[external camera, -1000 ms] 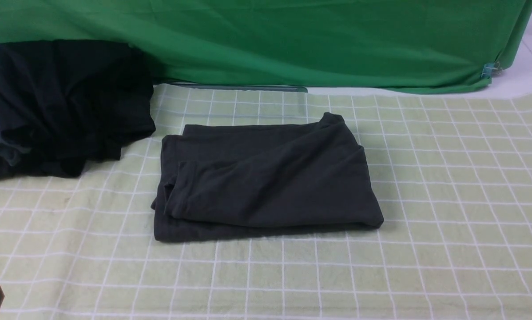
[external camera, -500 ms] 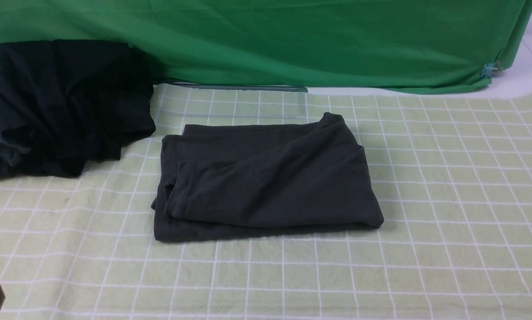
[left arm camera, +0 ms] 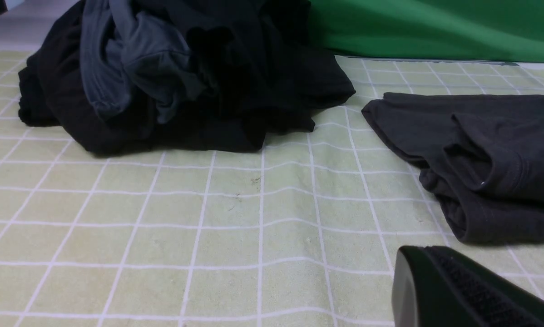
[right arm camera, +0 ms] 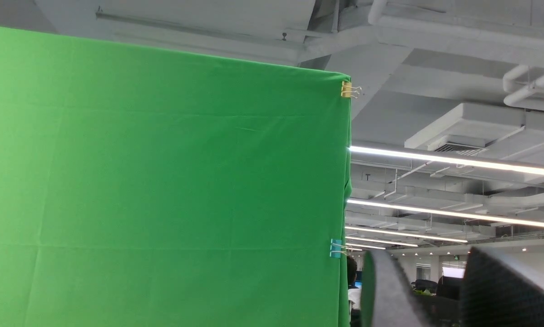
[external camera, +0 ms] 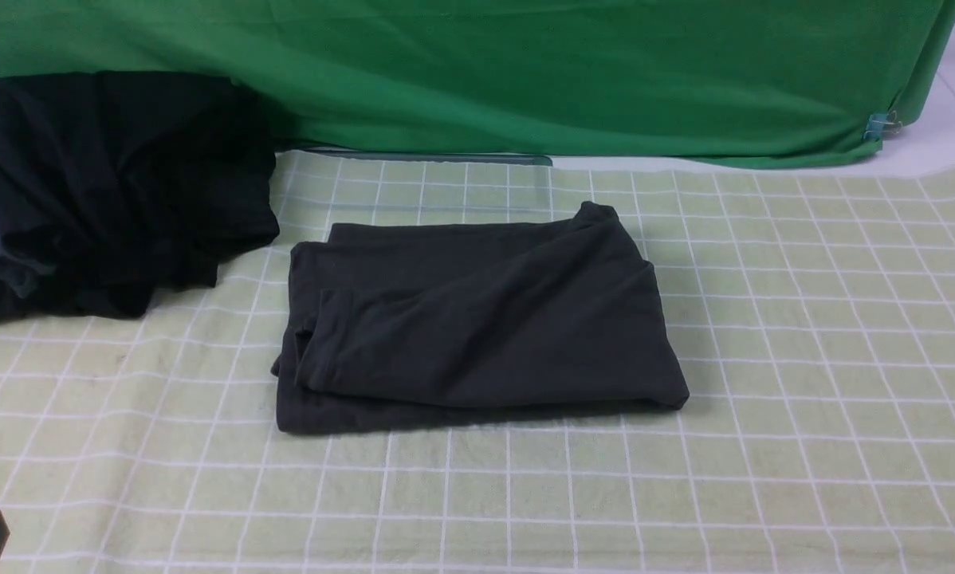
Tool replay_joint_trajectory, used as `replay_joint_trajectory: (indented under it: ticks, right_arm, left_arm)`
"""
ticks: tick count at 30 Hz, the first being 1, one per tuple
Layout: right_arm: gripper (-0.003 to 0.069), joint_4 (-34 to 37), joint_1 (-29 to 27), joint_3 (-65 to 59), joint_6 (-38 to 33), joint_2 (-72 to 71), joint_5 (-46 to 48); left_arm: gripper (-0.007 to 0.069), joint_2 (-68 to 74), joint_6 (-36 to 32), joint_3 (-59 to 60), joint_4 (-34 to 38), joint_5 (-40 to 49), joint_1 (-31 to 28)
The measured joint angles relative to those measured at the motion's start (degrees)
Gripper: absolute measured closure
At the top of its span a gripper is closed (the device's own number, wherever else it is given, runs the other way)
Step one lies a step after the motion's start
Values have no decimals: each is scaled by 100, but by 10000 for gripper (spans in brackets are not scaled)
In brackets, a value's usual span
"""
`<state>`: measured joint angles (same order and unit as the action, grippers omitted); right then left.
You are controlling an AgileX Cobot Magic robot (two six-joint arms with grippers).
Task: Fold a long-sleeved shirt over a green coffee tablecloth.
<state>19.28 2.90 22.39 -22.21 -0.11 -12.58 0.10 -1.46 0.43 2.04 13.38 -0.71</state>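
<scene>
- Two tools are showing only in part; the left tool (left arm camera: 462,290) is sitting closed and empty just above the green coffee tablecloth (external camera: 804,359), near the long-sleeved shirt (external camera: 477,319) but not touching it
- the right tool (right arm camera: 440,290) is standing with its jaws parted and nothing between them, pointing up at the bright green cloth (right arm camera: 163,190) and the ceiling
- the long-sleeved shirt is lying folded into a flat rectangle on the green coffee tablecloth, with layered edges showing on its left side
- a black heap of clothing (external camera: 111,191) is lying left of the shirt and apart from it; the bright green cloth is hanging behind the shirt
</scene>
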Motion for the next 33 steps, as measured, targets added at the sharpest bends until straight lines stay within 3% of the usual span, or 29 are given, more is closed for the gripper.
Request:
replay_joint_trajectory:
  ticks: [24, 29, 33]
  right_arm:
    - [417, -55, -6, 0, 0, 0, 1]
    - [417, -1509, -6, -21, 933, 0, 1034]
    - [417, -2032, -6, -226, 1299, 15, 1746]
  left_arm:
    - [623, 0, 0, 0, -22, 0, 0]
    - [623, 0, 0, 0, -22, 0, 0]
    - [623, 0, 0, 0, -22, 2, 0]
